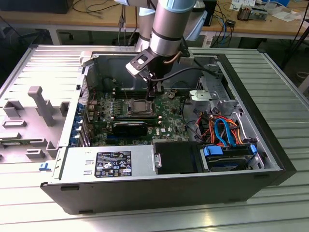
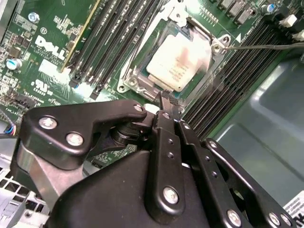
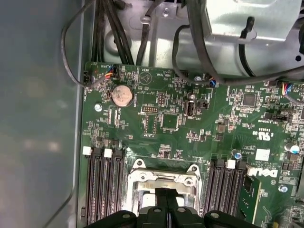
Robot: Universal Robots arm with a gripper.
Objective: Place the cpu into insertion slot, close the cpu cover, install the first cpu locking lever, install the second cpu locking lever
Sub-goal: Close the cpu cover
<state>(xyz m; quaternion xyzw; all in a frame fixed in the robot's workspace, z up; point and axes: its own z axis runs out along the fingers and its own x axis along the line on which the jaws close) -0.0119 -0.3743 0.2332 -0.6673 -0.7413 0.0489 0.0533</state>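
I read the gripper (image 2: 165,100) pinched shut at the rim of the insertion slot (image 2: 126,83), cpu (image 2: 176,61) seated inside, cpu cover (image 2: 202,31) down around it, memory slots (image 2: 118,33) crowding both sides, little lateral room

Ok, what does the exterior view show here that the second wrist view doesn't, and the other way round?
Exterior view: the arm reaching down into the open case, plus the power supply and the drive cables. Second wrist view: a thin lever sticking out from a corner of the socket, seen close. Both: the cpu seated in the socket, with the shut gripper at the socket's edge.
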